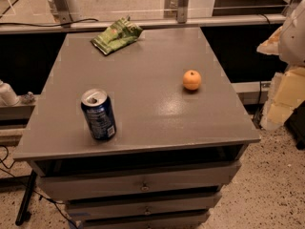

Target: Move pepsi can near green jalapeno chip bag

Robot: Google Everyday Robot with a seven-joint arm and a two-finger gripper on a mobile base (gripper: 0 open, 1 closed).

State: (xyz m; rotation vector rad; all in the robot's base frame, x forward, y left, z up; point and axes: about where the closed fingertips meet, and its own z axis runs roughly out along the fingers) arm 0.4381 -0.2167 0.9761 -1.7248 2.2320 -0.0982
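From the one camera view, the can (98, 114) stands upright near the front left of the grey table (143, 80). It is a small dark blue cylinder with a silver top, a pull tab showing on the lid and pale marks running down its label. Nothing touches it. The bag (116, 34) lies flat at the far edge of the table, left of the middle. It is bright green and crumpled, with a reddish patch on its face. The can and the bag are well apart, with bare grey surface between them. An orange (192, 79) sits right of the middle, apart from both. Under the top, drawers (143, 185) stack down the front.

My gripper (286, 97) hangs at the right edge of the view, off the table's right side and well away from the can. It holds nothing I can see, and whether it is spread or closed I cannot tell.
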